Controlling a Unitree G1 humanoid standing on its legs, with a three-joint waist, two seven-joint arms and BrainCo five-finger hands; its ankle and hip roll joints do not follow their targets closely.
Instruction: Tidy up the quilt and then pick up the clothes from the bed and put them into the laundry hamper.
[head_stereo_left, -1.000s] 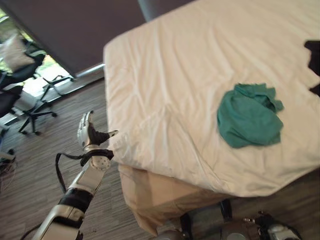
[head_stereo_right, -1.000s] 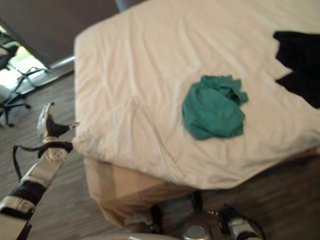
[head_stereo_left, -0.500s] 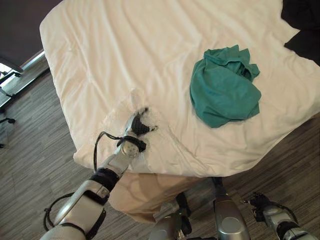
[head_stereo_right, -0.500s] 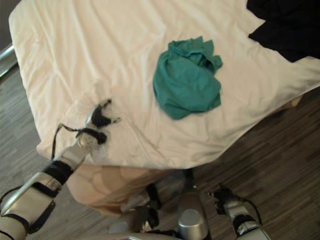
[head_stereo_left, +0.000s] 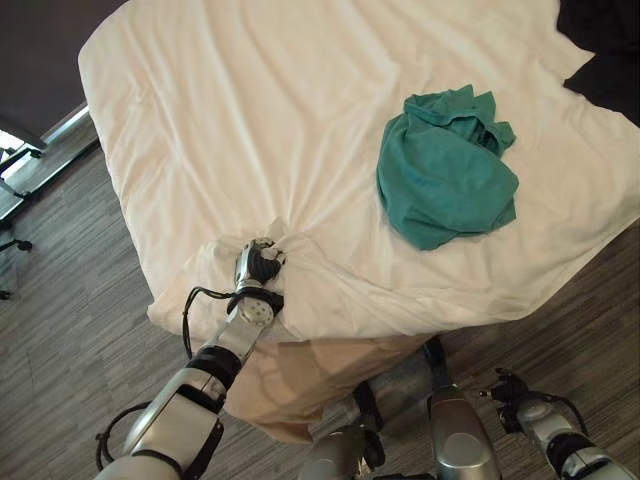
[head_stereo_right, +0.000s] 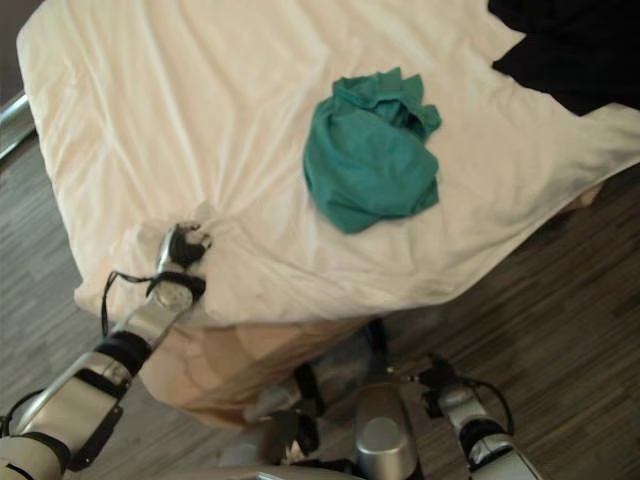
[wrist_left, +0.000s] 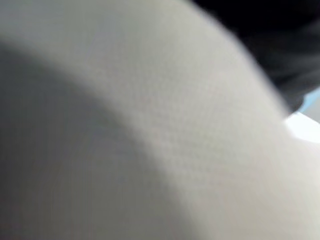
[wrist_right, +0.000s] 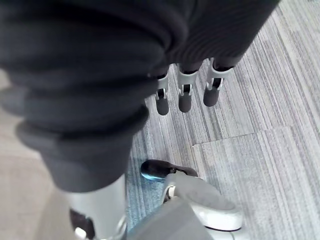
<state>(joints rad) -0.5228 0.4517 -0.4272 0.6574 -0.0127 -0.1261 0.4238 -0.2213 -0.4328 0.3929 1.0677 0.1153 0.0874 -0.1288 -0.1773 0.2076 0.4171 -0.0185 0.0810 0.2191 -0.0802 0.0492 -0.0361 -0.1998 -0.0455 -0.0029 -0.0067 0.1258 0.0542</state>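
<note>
— Where's the left hand (head_stereo_left: 258, 268)?
— At the near corner of the cream, creased quilt (head_stereo_left: 300, 120), fingers curled round a bunched fold; creases fan out from it.
— And the clothes?
— A crumpled teal garment (head_stereo_left: 445, 180) lies well apart, a black garment (head_stereo_left: 605, 45) toward the right side. The right hand (wrist_right: 182, 97) hangs relaxed over the grey floor (wrist_right: 260, 125).

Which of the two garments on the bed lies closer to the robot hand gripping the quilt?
The green garment, crumpled mid-quilt, is closer to the left robot hand. The black garment lies farther off on the bed's right side.
</note>
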